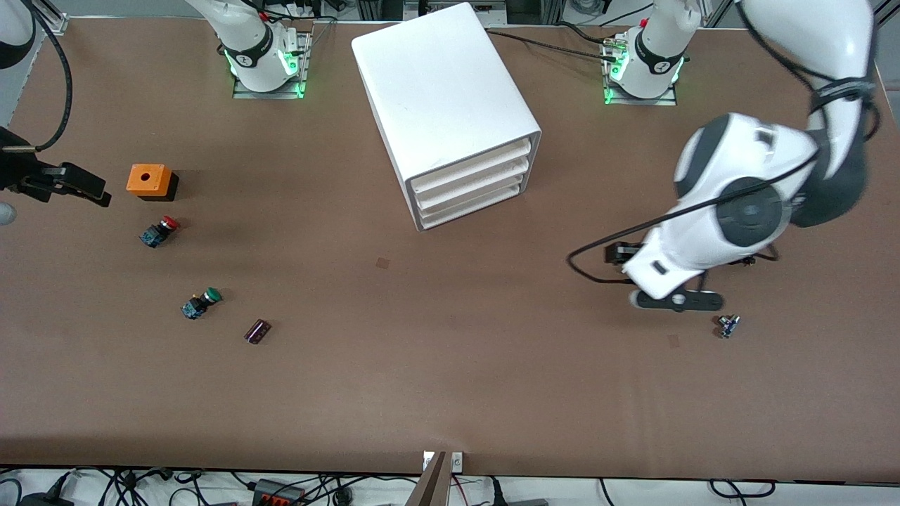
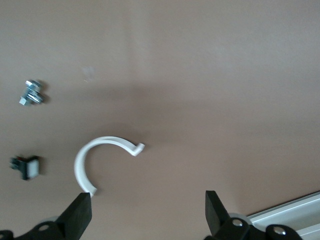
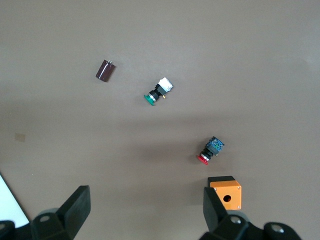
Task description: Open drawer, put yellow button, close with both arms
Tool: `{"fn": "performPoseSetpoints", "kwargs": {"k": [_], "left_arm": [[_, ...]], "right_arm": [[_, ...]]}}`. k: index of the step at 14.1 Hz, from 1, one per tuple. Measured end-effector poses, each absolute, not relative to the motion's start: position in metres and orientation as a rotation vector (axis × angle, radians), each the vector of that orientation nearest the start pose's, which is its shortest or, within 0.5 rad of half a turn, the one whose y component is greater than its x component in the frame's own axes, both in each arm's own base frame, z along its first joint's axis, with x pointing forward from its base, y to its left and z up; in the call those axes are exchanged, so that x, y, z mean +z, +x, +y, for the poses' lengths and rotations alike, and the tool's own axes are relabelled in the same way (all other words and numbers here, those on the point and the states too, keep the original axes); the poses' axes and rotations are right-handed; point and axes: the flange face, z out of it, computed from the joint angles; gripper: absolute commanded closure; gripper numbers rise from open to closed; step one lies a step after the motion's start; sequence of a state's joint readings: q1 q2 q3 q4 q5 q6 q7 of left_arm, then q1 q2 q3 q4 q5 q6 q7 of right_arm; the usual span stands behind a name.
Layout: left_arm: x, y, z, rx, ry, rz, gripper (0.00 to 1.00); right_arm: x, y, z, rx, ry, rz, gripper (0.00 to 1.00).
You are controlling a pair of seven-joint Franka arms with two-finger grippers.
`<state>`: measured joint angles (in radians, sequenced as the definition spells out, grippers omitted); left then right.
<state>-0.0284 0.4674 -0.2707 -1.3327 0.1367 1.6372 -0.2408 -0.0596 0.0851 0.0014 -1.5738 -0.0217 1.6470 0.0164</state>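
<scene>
My left gripper [image 2: 145, 212] hangs wide open over a white hook [image 2: 102, 157] on the tabletop [image 1: 450, 379], my right gripper [image 3: 145, 212] equally wide above the orange box [image 3: 226, 192].

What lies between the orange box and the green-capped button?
The red-capped button lies between the orange box and the green-capped button, touching neither. The front and right wrist views both show it.

The brown table [image 1: 450, 393] carries a white drawer cabinet [image 1: 443, 105], orange box [image 1: 149, 180], red-capped button [image 1: 159, 231], green-capped button [image 1: 200, 303] and bolt [image 1: 728, 325].
</scene>
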Motion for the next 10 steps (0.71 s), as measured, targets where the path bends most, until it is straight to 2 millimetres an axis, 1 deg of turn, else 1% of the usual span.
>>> {"fn": "performPoseSetpoints", "kwargs": {"k": [2,4,5,7,10], "left_arm": [[0.482,0.665,-0.109,0.166,-3.091,0.206,0.00],[0.511,0.661,-0.081,0.107,-3.079,0.314,0.00],[0.526,0.654,-0.070,0.088,-3.067,0.329,0.00],[0.553,0.634,-0.055,0.069,-3.047,0.333,0.00],[0.580,0.600,-0.042,0.045,-3.024,0.320,0.00]], "right_arm": [[0.582,0.583,-0.035,0.025,-3.161,0.111,0.00],[0.582,0.583,-0.034,0.030,-3.160,0.108,0.00],[0.582,0.583,-0.034,0.032,-3.160,0.109,0.00],[0.582,0.582,-0.034,0.044,-3.160,0.109,0.00],[0.581,0.582,-0.034,0.045,-3.160,0.109,0.00]]}}
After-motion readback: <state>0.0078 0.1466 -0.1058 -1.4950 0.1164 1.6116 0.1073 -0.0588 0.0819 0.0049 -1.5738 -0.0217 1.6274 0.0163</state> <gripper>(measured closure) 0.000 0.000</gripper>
